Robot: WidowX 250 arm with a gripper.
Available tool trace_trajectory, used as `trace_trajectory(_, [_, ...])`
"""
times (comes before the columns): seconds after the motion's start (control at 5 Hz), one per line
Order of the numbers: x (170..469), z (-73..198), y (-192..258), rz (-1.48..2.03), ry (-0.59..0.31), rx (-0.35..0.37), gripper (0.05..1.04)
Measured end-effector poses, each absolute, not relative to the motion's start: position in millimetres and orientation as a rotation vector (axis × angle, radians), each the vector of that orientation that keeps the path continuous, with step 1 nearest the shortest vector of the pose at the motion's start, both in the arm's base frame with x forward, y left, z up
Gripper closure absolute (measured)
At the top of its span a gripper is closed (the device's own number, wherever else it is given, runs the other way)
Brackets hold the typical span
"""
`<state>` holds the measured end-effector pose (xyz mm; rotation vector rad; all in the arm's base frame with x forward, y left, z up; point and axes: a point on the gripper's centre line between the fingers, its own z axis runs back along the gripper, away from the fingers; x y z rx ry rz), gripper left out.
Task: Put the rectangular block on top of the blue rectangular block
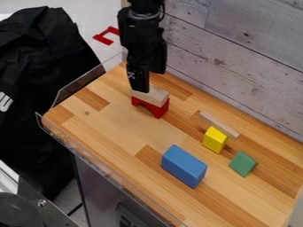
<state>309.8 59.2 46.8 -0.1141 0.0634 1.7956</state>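
A pale, unpainted rectangular block (155, 96) lies flat on the red arch block (160, 110), toward the tabletop's (112, 126) upper corner in the camera view. It is plain wood, straight-edged and longer than it is wide, with a smooth, light top. The black gripper (148, 82) hangs right over it, its two fingers spread apart with nothing held between them. The blue rectangular block (184, 166) lies on its long side toward the tabletop's lower left edge, chunkier than the pale one, its upper face bare. Right of it are a yellow block (215, 139) and a green block (243, 163); a thin wooden strip (220, 124) lies just behind the yellow one, nearer the wall.
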Motion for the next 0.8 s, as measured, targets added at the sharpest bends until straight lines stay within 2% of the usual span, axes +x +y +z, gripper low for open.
trace_trajectory(0.4, [315.0, 36.2, 54.4, 1.793, 0.093, -0.160, 0.083])
trace_trajectory(0.6, [319.0, 26.9, 52.0, 1.786, 0.095, -0.220, 0.083])
trace_trajectory(0.8, [317.6, 18.9, 55.7, 1.797, 0.110, -0.209, 0.083])
